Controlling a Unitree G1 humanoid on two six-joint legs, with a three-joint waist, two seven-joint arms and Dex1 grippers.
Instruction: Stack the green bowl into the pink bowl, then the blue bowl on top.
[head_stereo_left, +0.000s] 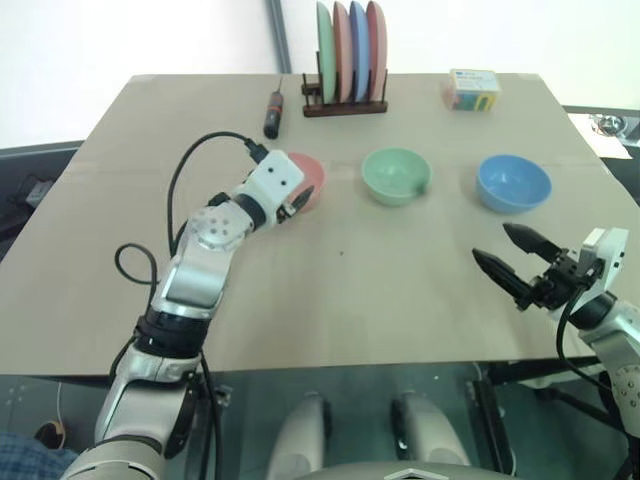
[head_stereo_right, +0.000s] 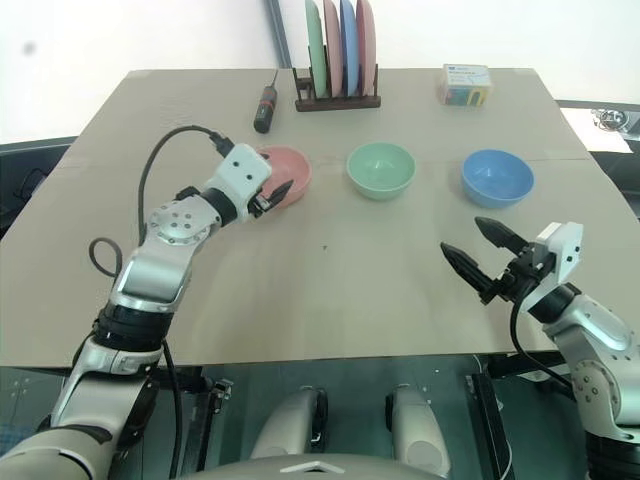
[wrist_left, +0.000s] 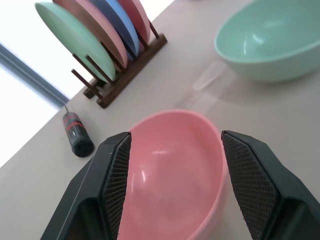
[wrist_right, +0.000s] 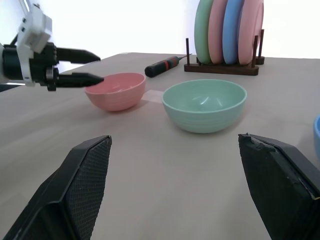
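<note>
The pink bowl (head_stereo_left: 310, 178) sits left of centre on the tan table. The green bowl (head_stereo_left: 396, 175) stands in the middle and the blue bowl (head_stereo_left: 513, 183) to the right, all three upright in one row and apart. My left gripper (head_stereo_left: 297, 203) is open at the pink bowl's near-left rim. In the left wrist view its fingers (wrist_left: 117, 175) flank the pink bowl (wrist_left: 175, 165), and I cannot tell whether they touch it. My right gripper (head_stereo_left: 492, 243) stands open and empty near the table's front right, short of the blue bowl.
A wooden rack (head_stereo_left: 345, 105) with several upright plates stands at the back centre. A screwdriver (head_stereo_left: 272, 113) lies to the left of the rack, and a small box (head_stereo_left: 472, 88) sits at the back right. The table's front edge (head_stereo_left: 330, 368) runs just below the arms.
</note>
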